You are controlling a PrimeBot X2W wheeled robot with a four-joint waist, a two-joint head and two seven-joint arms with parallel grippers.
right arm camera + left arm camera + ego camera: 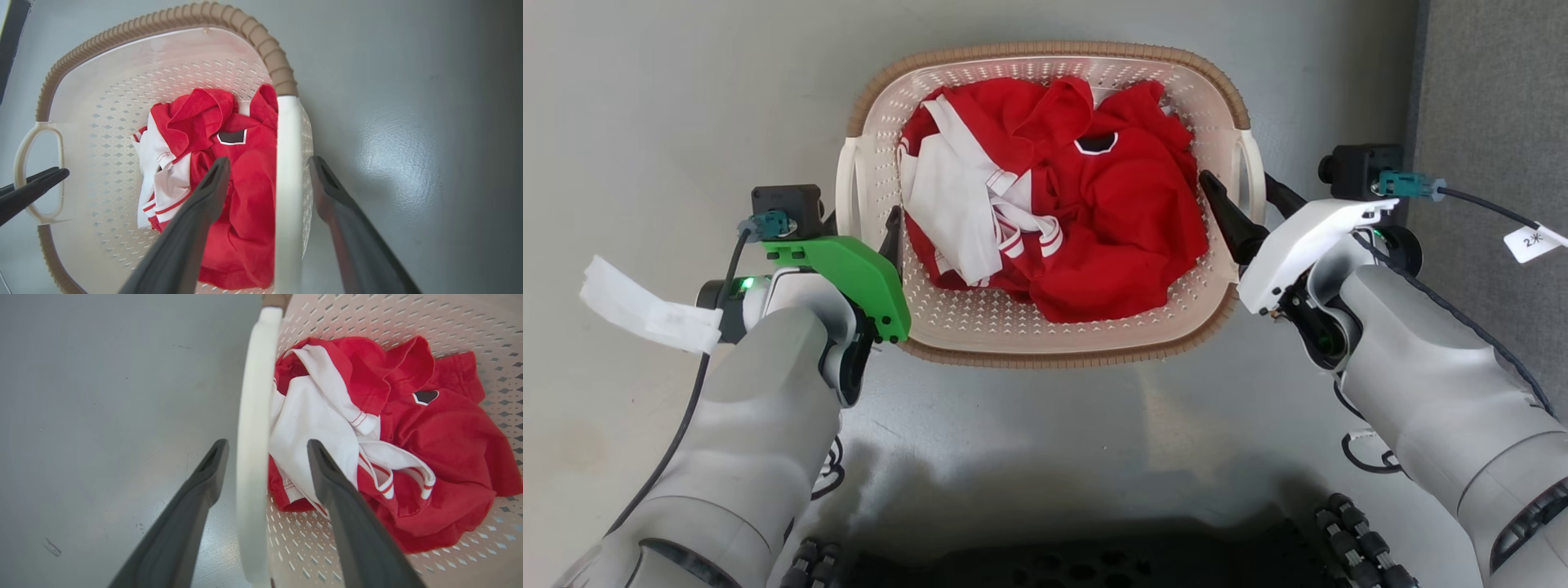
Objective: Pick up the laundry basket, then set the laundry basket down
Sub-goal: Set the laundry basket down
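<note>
The laundry basket, cream perforated plastic with a brown woven-look rim, lies ahead of me on the grey floor and holds red and white clothes. My left gripper is open, its fingers on either side of the basket's white left loop handle. In the left wrist view that handle runs between the open fingers of the left gripper. My right gripper is open astride the right handle. The right wrist view shows the right gripper with the handle between its fingers.
Grey floor surrounds the basket. A darker carpeted strip runs along the right. My dark wheeled base is at the bottom edge. Paper tags hang from the wrist cables.
</note>
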